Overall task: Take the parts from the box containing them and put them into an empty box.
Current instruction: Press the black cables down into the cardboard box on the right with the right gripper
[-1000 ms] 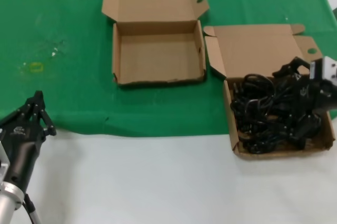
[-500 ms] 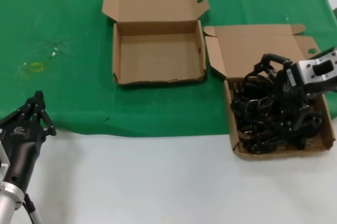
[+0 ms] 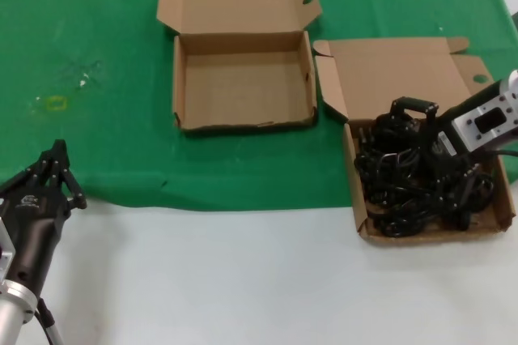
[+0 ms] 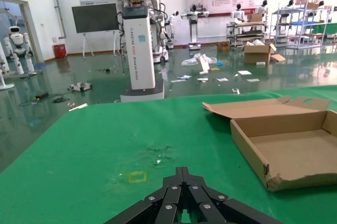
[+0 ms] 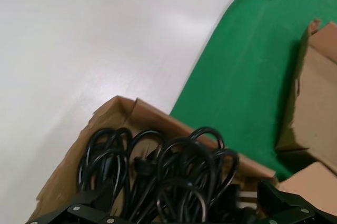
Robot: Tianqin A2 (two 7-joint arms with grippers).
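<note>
The parts, black coiled power cords (image 3: 405,183), fill the squarish box (image 3: 360,223) at the right, whose tall lid lies open behind it. My right gripper (image 3: 413,114) is open and hangs low over the back of the pile. In the right wrist view its fingers (image 5: 79,211) straddle the cord loops (image 5: 179,166), gripping nothing that I can see. The empty box (image 3: 243,78), wide with a short lid, lies open at the back centre and also shows in the left wrist view (image 4: 295,145). My left gripper (image 3: 57,155) is shut and parked at the near left.
A green cloth (image 3: 97,37) covers the far half of the table and bare white surface (image 3: 243,280) the near half. A small yellow mark (image 3: 55,103) lies on the cloth at the left. A narrow green strip separates the two boxes.
My right gripper has tilted and swung left over the cord box, its fingers now at the back of the pile. The left arm and both boxes have not moved.
</note>
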